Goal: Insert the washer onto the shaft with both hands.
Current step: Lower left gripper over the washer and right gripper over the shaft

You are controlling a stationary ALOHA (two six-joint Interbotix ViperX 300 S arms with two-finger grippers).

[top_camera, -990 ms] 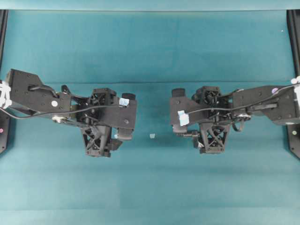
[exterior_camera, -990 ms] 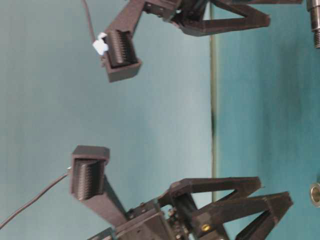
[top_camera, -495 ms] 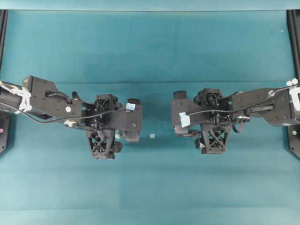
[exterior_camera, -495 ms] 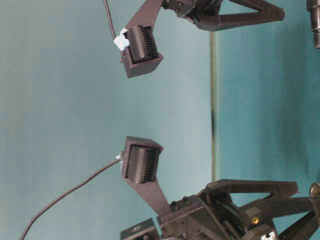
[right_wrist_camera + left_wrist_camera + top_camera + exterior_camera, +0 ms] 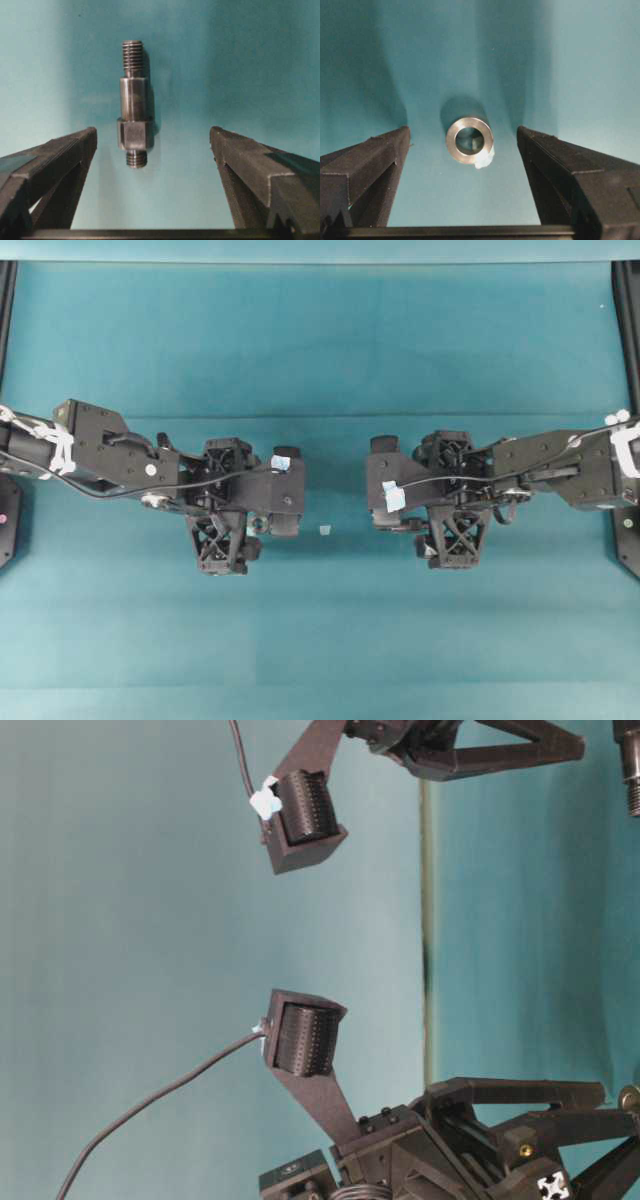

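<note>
Lying flat on the teal table (image 5: 320, 340), the small silver-grey metal washer (image 5: 469, 140) sits between the spread fingers of the black left tool (image 5: 462, 165), untouched. Beneath the black right tool (image 5: 152, 165), likewise wide open, the dark grey stepped metal shaft (image 5: 133, 102) rests, threaded at both ends

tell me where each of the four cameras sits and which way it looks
Overhead exterior: above the table, looking straight down on both arms, left pincer and right pincer.
Table-level exterior: low at the mat, picture turned sideways; shows both pincers' fingers and the shaft.
Left wrist: on the left arm, looking between open fingers at the washer.
Right wrist: likewise, at the same shaft.
Shared: the washer also shows at the table-level view's right edge.
</note>
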